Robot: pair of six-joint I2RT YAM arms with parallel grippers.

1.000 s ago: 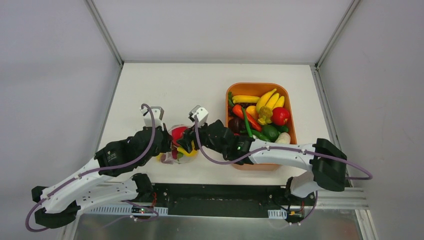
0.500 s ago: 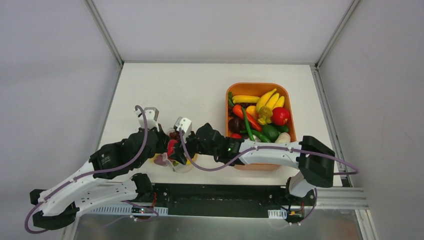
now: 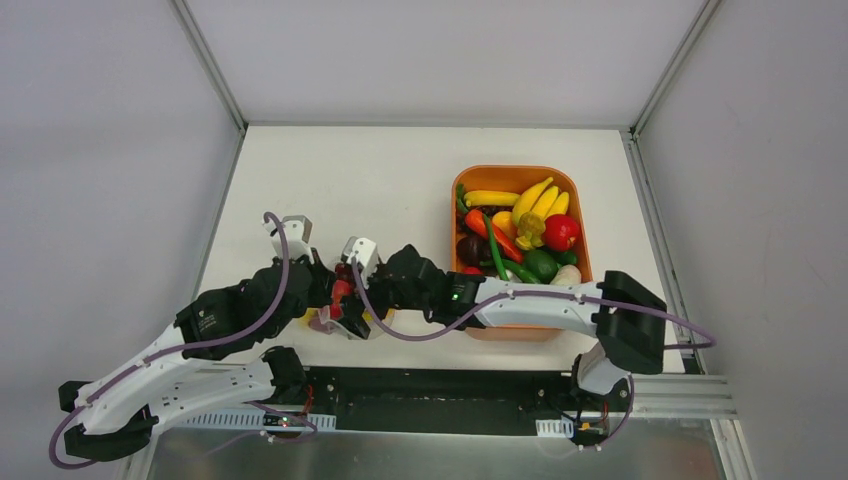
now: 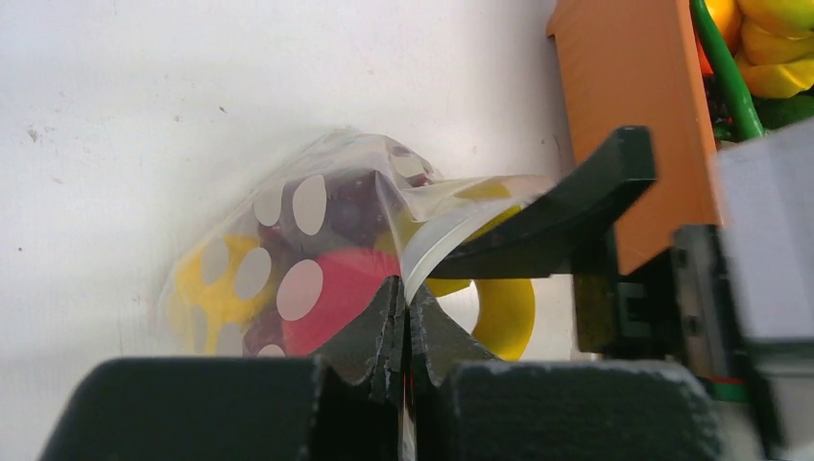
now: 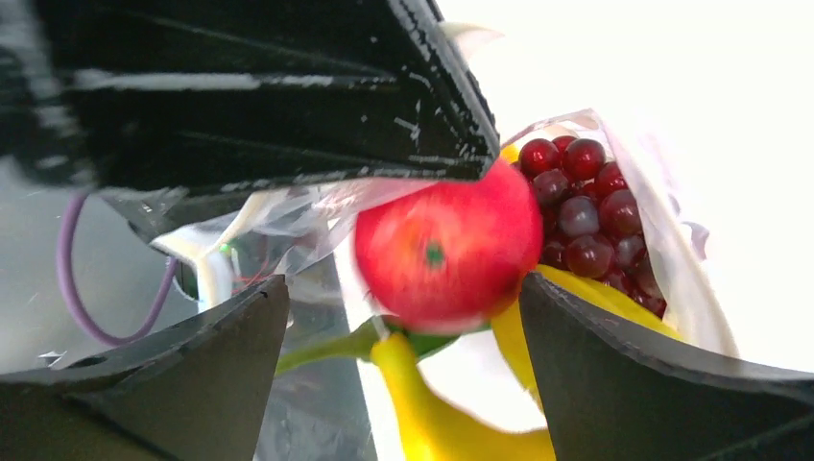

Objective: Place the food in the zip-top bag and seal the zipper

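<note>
The clear dotted zip-top bag (image 4: 288,245) lies on the white table near the front edge, between both arms (image 3: 338,308). It holds a red round fruit (image 5: 446,245), dark red grapes (image 5: 586,211) and yellow pieces (image 5: 432,413). My left gripper (image 4: 403,309) is shut on the whitish zipper (image 4: 434,248) strip at the bag's mouth. My right gripper (image 5: 401,288) is open at the mouth, with one finger on each side of the red fruit. One of its black fingers (image 4: 557,216) lies along the bag's upper lip.
The orange tray (image 3: 575,188), with bananas, a tomato, peppers and several other toy foods, stands right of the bag. Its near corner (image 4: 634,115) is close to my right gripper. The table's front edge and black rail (image 3: 430,385) lie just below the bag.
Both grippers and the bag have shifted left and toward the front edge. My right gripper has moved in closer to the left one at the bag's mouth.
</note>
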